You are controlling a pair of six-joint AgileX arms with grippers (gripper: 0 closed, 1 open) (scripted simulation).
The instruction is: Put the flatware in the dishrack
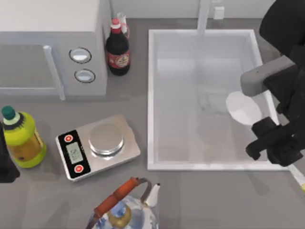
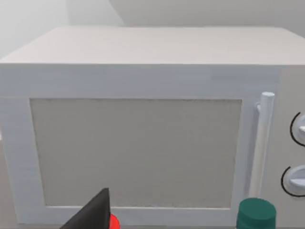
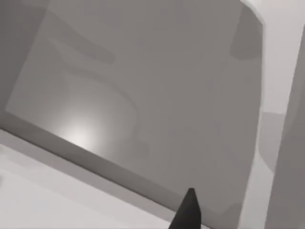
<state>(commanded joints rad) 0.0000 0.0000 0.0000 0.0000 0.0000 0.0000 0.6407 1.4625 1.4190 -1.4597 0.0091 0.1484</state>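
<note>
My grey table [image 1: 200, 200] carried a microwave [image 1: 52, 43], sauce bottle [image 1: 117, 50], yellow bottle [image 1: 21, 140], kitchen scale [image 1: 97, 145], kettle [image 1: 126, 212], white sink basin [image 1: 151, 100].

White box microwave [image 1: 52, 45] placed at upper left of frame; dark glass sauce bottle with red cap [image 1: 117, 50] just right of it. Large white rectangular sink basin [image 1: 151, 95] set at centre-right. Yellow-green plastic bottle [image 1: 21, 140] at left edge, flat silver kitchen scale [image 1: 97, 145] right of it. Patterned kettle with orange handle [image 1: 125, 210] at bottom centre, below scale.
</note>
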